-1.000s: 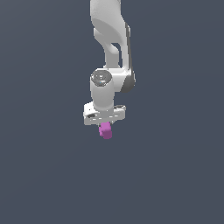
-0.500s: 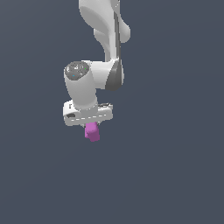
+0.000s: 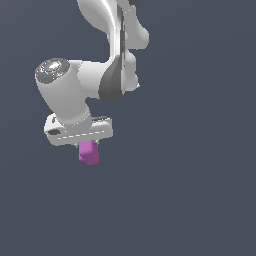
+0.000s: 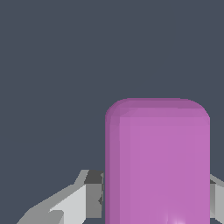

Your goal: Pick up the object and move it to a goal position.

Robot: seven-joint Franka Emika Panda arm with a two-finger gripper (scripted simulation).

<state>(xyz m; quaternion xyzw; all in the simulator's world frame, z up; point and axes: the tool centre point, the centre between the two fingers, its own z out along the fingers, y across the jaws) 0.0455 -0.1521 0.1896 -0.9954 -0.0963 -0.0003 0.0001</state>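
The object, a small magenta-purple rounded oblong block (image 3: 89, 152), hangs below the white gripper (image 3: 88, 146), which is shut on it. The block's lower end sticks out under the gripper's flat white hand. In the wrist view the block (image 4: 157, 162) fills much of the picture, with a grey fingertip (image 4: 92, 192) pressed against each side. The gripper holds the block in the air against a plain dark grey background. No goal marker shows in either view.
The white arm (image 3: 112, 45) rises from the hand towards the top of the exterior view. Only a flat dark grey surround shows around it; no other objects, edges or surface marks are visible.
The gripper, with the block in it, has moved towards the exterior view's left and looks larger, as if nearer the camera. The grip on the block has not changed.
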